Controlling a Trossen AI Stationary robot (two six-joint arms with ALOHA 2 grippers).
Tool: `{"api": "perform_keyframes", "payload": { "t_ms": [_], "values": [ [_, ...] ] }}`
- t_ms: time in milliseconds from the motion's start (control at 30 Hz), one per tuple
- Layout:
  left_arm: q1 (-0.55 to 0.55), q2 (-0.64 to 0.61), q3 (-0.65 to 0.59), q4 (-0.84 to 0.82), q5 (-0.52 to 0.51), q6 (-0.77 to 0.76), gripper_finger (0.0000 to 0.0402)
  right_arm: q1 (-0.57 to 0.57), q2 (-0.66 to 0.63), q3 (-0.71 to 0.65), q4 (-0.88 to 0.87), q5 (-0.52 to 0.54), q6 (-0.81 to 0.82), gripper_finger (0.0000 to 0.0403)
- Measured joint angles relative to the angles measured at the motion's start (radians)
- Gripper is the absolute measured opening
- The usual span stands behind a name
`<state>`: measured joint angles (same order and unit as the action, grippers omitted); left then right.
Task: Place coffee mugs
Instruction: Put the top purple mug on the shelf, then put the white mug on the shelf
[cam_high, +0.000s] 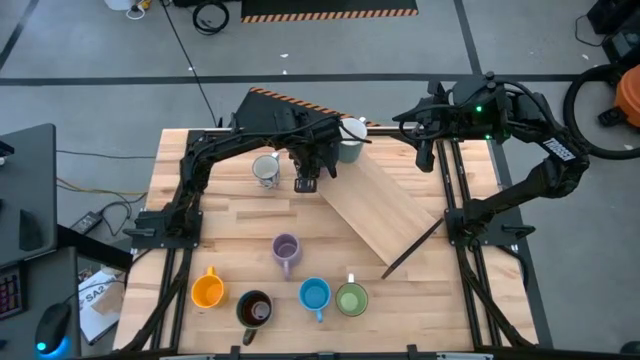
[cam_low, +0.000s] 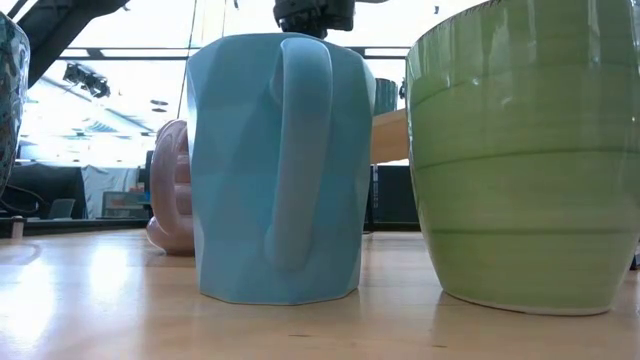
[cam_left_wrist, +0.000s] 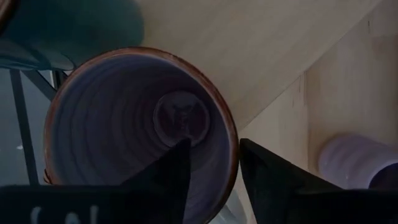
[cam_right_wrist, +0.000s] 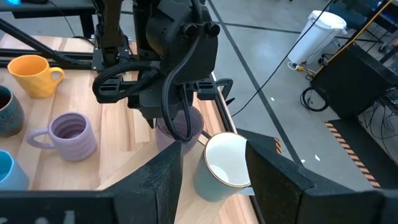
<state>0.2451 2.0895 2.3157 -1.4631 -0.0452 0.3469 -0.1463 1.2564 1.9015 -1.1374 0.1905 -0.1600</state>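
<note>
L gripper (cam_left_wrist: 214, 171) is sitting w/ jaws parted astride the rim of a lavender mug (cam_left_wrist: 140, 134), 1 finger inside; mug is empty. R gripper (cam_right_wrist: 211, 171) is hovering open above an empty pale teal mug (cam_right_wrist: 225, 163).

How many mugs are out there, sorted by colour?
Lavender mugs: 2
White mug: 1
Pale teal mug: 1
Blue mug: 1
Green mug: 1
Orange mug: 1
Dark mug: 1
Total: 8
</note>
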Motion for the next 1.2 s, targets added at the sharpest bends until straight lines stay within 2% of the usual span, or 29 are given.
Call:
{"api": "perform_keyframes", "payload": {
  "t_ms": [433,667,1033,1200],
  "values": [
    [0.0,-0.006,0.007,0.054,-0.007,-0.023,0.0149,0.0,0.0,0.0,0.0,0.0,0.0,0.0181],
    [0.0,-0.005,0.002,0.078,-0.048,-0.012,0.0149,0.0,0.0,0.0,-0.001,-0.001,0.0,0.0181],
    [-0.02,-0.005,0.002,0.088,-0.044,-0.05,0.0149,-0.007,0.0,0.0,-0.001,-0.002,-0.005,0.0181],
    [-0.02,-0.022,0.001,0.1,-0.038,-0.083,0.0161,-0.008,0.0,0.0,-0.001,-0.003,-0.004,0.0181]
  ]
}}
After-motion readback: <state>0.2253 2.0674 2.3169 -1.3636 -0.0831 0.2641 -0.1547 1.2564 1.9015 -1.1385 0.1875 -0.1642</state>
